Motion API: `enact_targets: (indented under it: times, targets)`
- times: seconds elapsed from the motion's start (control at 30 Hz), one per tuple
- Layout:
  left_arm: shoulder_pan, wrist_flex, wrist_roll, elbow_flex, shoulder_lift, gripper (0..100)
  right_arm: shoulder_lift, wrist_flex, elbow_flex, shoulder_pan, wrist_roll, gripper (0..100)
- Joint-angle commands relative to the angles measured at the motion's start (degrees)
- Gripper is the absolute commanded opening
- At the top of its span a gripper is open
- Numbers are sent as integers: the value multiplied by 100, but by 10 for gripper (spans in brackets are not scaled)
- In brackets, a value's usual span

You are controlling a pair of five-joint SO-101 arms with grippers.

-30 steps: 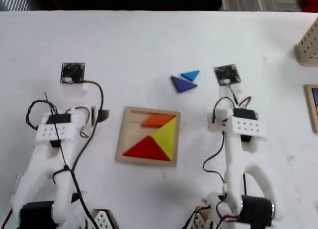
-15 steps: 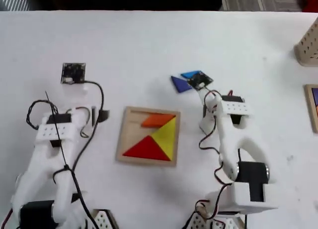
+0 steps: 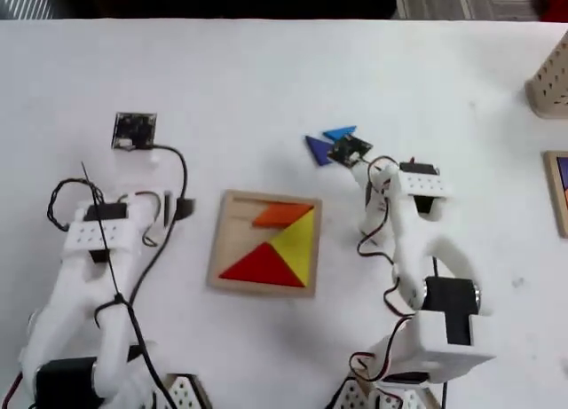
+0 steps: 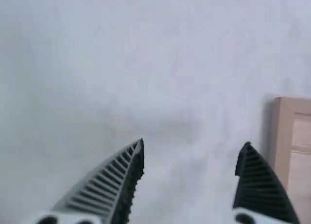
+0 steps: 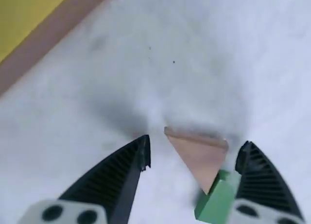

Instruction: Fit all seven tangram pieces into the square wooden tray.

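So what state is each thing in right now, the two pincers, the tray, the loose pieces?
Wooden tray: partly filled, holding orange piece, yellow triangle, red triangle.
Left pincer: open, over bare table beside the tray.
Right pincer: open, tan triangle between its fingers, ungripped.
Dark blue triangle: loose on table, outside tray.
Light blue triangle: loose, beside it.
Green piece: loose, next to tan triangle.

My high view shows a bright, evenly lit white tabletop (image 3: 266, 81). In both wrist views, soft grey shadows lie ahead of the jaws.
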Motion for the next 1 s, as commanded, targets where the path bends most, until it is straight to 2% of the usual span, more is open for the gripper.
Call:
enact_targets:
  times: [0.0,0.13,0.23,0.3,0.63,0.97]
  targets:
    - [75,-105,-70,-255,13,304,-4,48,-246,75,79,238]
    - [75,-105,-79,-255,13,304,4,40,-246,48,79,15]
    - [75,-105,-79,-255,13,304,4,40,-237,119,70,42]
    - [75,-105,-79,-255,13,304,-48,40,-246,163,-18,12]
    - [75,-114,-88,-255,13,303,-901,532,-413,-84,-1749,18]
    - [75,-114,-97,-255,13,304,-2070,602,343,-646,-2453,22]
